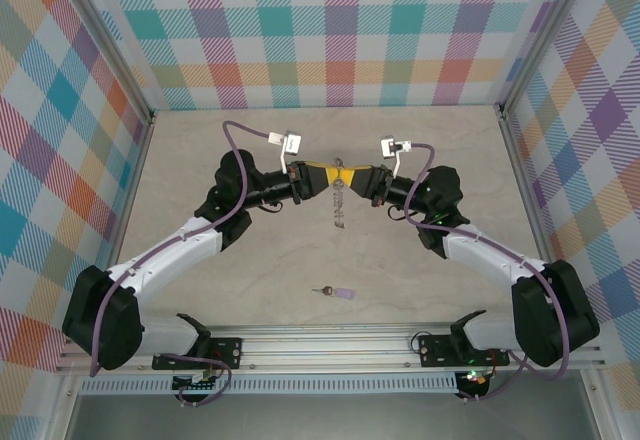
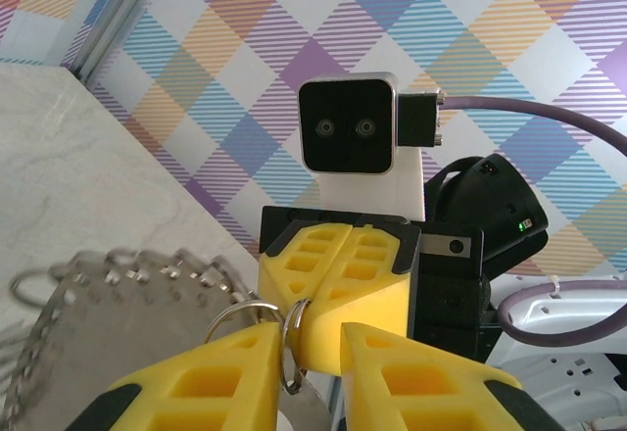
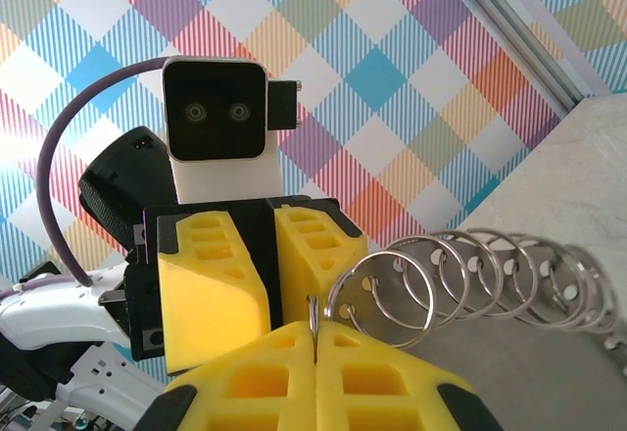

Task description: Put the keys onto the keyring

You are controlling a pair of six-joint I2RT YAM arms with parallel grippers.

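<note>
**KEYRING HELD UP BTWN TWO GRIPPERS; KEYS LOOSE ON TABLE**

- keyring (image 1: 340, 200): hangs btwn both grippers, approx. mid-table. The rim's wire loops fan out to one side.
- R gripper (image 3: 315, 353): clenched tight on one wire loop of the keyring.
- L gripper (image 2: 312, 348): jaws a little apart, not clamped. One wire loop stands in the gap, against one finger (the two yellow noses nearly meet).
- keys (image 1: 335, 291): dark key w/ lilac tag, flat on table (image 1: 400, 290) nr front edge, well apart from keyring and grippers.
</note>
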